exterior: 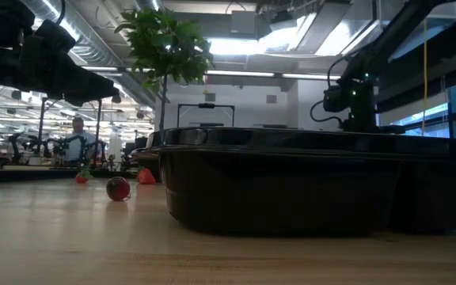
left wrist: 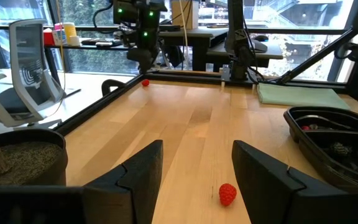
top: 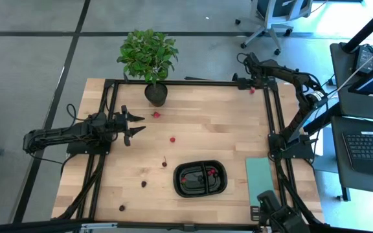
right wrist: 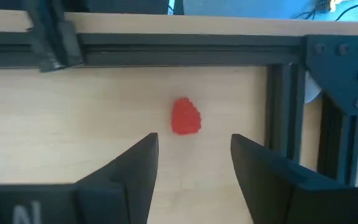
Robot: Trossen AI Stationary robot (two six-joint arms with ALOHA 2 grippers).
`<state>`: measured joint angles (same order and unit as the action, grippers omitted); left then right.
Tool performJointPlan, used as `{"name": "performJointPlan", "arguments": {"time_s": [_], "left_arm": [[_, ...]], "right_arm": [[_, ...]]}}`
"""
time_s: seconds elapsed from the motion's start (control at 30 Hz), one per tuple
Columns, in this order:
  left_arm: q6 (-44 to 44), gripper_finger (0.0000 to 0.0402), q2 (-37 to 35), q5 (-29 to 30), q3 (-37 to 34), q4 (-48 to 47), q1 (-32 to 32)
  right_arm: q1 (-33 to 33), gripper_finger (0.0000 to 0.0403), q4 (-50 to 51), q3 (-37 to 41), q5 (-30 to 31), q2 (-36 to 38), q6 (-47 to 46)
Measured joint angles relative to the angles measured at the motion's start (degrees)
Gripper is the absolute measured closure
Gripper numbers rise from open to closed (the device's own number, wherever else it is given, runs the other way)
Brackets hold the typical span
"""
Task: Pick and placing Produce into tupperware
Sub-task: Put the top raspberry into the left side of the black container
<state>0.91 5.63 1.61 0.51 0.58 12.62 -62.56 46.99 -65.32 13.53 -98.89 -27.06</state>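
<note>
The produce is small red and dark berries scattered on the wooden table: red ones (top: 156, 115) (top: 172, 139), dark ones (top: 164, 163) (top: 144, 184). The black two-compartment tupperware (top: 201, 179) sits near the table's near edge with a few red pieces inside. My left gripper (top: 136, 125) is open at the table's left side, fingers level and pointing right; a red berry (left wrist: 227, 193) lies just ahead of it, untouched. My right gripper (right wrist: 194, 168) is open at the far right corner, above a red berry (right wrist: 185, 116) on the wood.
A potted plant (top: 155, 94) stands at the far edge, close to the left gripper. A pale teal rectangle (top: 259, 178) lies to the right of the tupperware. A black metal frame (top: 274, 110) borders the table. In the low view the tupperware (exterior: 315, 178) fills the foreground.
</note>
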Motion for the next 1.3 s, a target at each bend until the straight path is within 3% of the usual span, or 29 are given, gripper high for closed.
{"name": "performJointPlan", "arguments": {"time_s": [0.3,0.63,1.13,1.3], "left_arm": [[0.00,0.0215,0.00,0.01,0.00,0.00,-0.01],[0.00,0.0215,0.02,0.01,0.00,0.02,0.00],[0.00,0.0215,0.00,-0.01,0.00,0.00,-0.02],[-0.02,0.0215,0.02,0.01,0.00,0.00,-0.01]], "right_arm": [[-0.05,0.0175,0.08,-0.21,-0.25,0.00,3.38],[-0.46,0.0108,-0.51,-0.21,-1.17,0.00,3.91],[0.28,0.0105,-2.80,-0.76,-1.19,-3.78,1.73],[0.14,0.0124,-3.00,-0.76,-1.15,-3.76,0.54]]}}
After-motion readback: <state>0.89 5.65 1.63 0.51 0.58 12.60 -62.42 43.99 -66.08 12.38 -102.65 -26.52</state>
